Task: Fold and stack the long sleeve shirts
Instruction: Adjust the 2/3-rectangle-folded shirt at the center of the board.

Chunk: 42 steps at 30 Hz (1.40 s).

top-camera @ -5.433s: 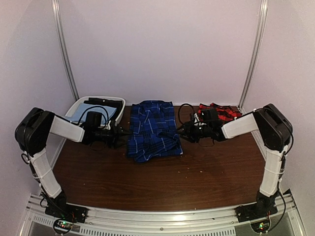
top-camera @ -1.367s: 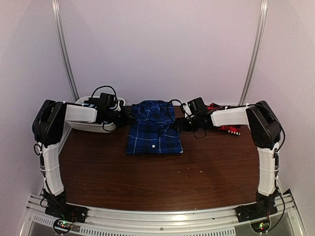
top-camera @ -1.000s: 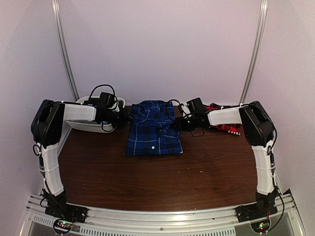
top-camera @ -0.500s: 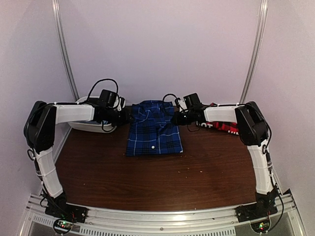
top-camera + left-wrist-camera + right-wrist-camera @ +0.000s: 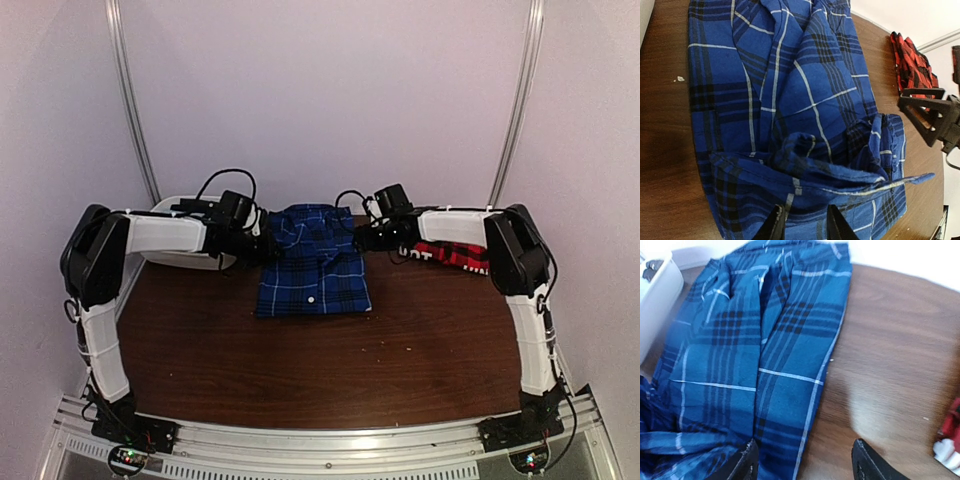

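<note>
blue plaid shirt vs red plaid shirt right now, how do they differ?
The blue shirt lies central, folded into a rectangle; the red shirt sits folded at the far right. The blue shirt shows almost whole; the red shirt is partly hidden by the right arm. Both are plaid.

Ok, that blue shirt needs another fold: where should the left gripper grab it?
Probably the rumpled ridge of the blue shirt just ahead of the left gripper, approached from that side: it stands proud enough to pinch, whereas the remaining cloth lies flat on the table.
</note>
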### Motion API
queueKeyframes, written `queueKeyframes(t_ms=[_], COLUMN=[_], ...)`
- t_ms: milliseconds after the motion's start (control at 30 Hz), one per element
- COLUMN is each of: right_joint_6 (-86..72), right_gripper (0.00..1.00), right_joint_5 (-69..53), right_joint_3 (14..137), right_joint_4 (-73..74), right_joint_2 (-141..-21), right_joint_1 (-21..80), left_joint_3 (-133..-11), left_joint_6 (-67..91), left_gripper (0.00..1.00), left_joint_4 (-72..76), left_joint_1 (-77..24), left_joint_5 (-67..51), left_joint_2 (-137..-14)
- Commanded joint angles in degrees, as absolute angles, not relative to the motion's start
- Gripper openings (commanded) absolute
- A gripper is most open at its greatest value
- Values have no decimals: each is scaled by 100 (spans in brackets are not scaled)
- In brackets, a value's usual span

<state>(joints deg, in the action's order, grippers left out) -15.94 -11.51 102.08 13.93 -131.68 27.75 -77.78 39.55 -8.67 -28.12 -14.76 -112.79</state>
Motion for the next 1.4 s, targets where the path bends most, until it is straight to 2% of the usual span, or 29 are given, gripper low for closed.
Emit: queueKeyframes(t_ms=[0, 133, 367, 533, 833, 1033, 1167, 1367], right_joint_6=[-1384, -1474, -1554, -1681, -2036, -2134, -2342, -2595], right_gripper=[65, 64, 49, 40, 30, 31, 37, 39], right_joint_5=[-543, -778, -1338, -1915, -2778, -2783, -2774, -2848], right_joint_3=[9871, 9262, 8501, 8603, 9586, 10685, 11543, 11962], right_joint_4=[1564, 1428, 1134, 1007, 864, 1108, 1282, 1212], right_joint_2=[-12082, -11549, -11150, -11539, -12777, -13525, -14115, -14729], right_joint_1=[2750, 2848, 3231, 3459, 3584, 3568, 3493, 3395], left_joint_3=[-8127, -8532, -9416, -9718, -9865, -9720, -9405, -8833], left_joint_6=[3972, 3971, 3977, 3879, 3700, 3652, 3674, 3745], left_gripper=[29, 27, 24, 24, 25, 26, 27, 28], left_joint_4=[-635, -685, -1173, -1347, -1536, -1642, -1612, -1400], left_joint_1=[-2795, -2795, -2615, -2576, -2575, -2583, -2616, -2723], left_joint_5=[-1454, -1498, -1093, -1091, -984, -978, -1014, -1263], left_joint_2=[-11608, -12054, -12746, -12931, -12473, -12032, -11697, -11356])
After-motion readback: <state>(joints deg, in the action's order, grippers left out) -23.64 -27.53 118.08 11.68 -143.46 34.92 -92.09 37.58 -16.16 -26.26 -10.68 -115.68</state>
